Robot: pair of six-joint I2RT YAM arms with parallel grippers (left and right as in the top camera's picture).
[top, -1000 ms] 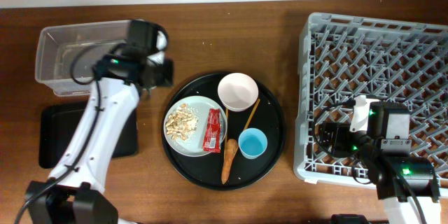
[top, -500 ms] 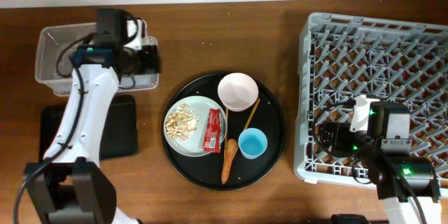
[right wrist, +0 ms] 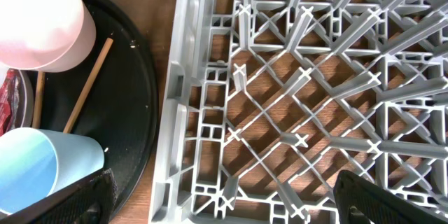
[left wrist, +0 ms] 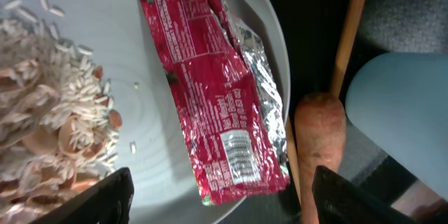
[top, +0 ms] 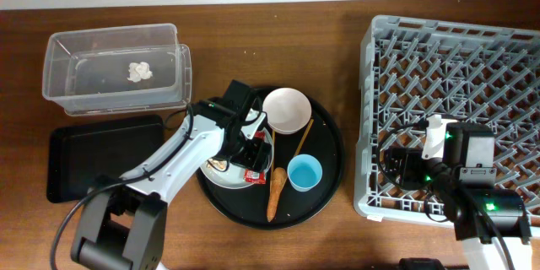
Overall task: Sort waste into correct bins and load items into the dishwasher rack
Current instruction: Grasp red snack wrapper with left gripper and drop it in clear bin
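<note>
Since the tissue wad (top: 139, 71) already sits in the clear tub (top: 52, 67) at the upper left of the overhead frame, I'd call the sorting one piece done with the rest to go. The red wrapper (left wrist: 217, 91) lies on the grey plate (left wrist: 140, 63) beside the food scraps (left wrist: 49, 112). The left gripper (left wrist: 220, 192) hangs right over it, fingers (left wrist: 105, 199) spread wide on either side, gripping nothing. The carrot (top: 276, 192) lies just right of the plate on the round black tray (top: 329, 194). The shallow black tray (top: 93, 156) at the left looks bare. Nothing's in the rack (top: 456, 51) on the right yet: bowl (top: 287, 110), blue cup (top: 305, 172), stick (top: 302, 139) and plate all wait on the round tray, mid-frame on the worktop (top: 253, 42). The right gripper (right wrist: 238, 197) hovers over the rack's lower left corner, fingers apart and empty.
</note>
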